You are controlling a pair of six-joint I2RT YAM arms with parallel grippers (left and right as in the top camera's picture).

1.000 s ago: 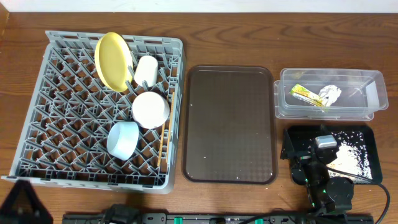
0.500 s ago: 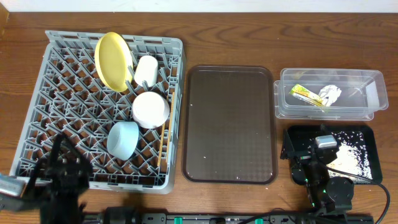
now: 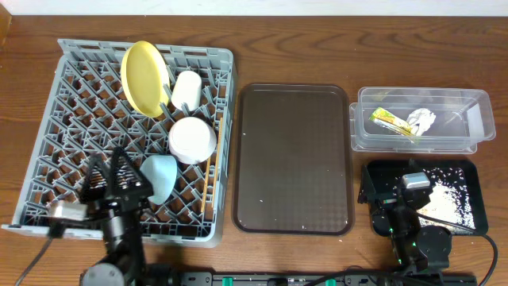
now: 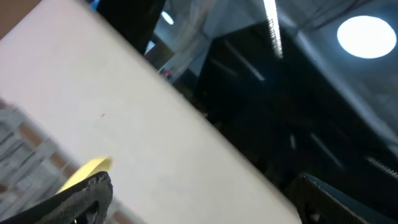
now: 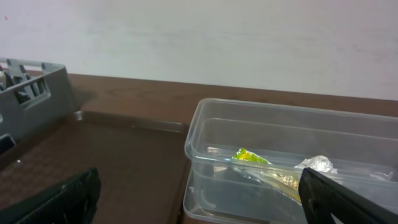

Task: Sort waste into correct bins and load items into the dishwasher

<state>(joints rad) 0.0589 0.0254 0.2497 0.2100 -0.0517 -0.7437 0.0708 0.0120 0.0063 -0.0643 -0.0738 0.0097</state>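
Note:
The grey dish rack [image 3: 71, 127] holds the yellow plate [image 3: 144, 77], small white cup [image 3: 187, 89], white bowl [image 3: 193, 140], light blue bowl [image 3: 164, 176] and chopsticks [image 3: 208, 187]. My left gripper [image 3: 112, 171] is open and empty over the rack's front, just left of the blue bowl. Its wrist view tilts up at the wall, with a sliver of the yellow plate [image 4: 87, 169] by the open jaws [image 4: 199, 200]. The clear tub [image 3: 475, 119] holds the snack wrapper [image 3: 388, 120] and tissue [image 3: 422, 119]. The black tray [image 3: 470, 171] holds rice scraps [image 3: 441, 200]. My right gripper [image 3: 389, 200] is open and empty at its left end.
The brown serving tray [image 3: 292, 157] lies between the rack and the bins. The right wrist view shows the open jaws [image 5: 199, 193], the tub [image 5: 261, 124] with wrapper [image 5: 249, 155] and tissue [image 5: 317, 163], the brown tray [image 5: 93, 155] and the rack corner [image 5: 31, 87].
My left arm has come in from the bottom left edge and moved right and up over the rack's front, next to the blue bowl. The right arm has not moved.

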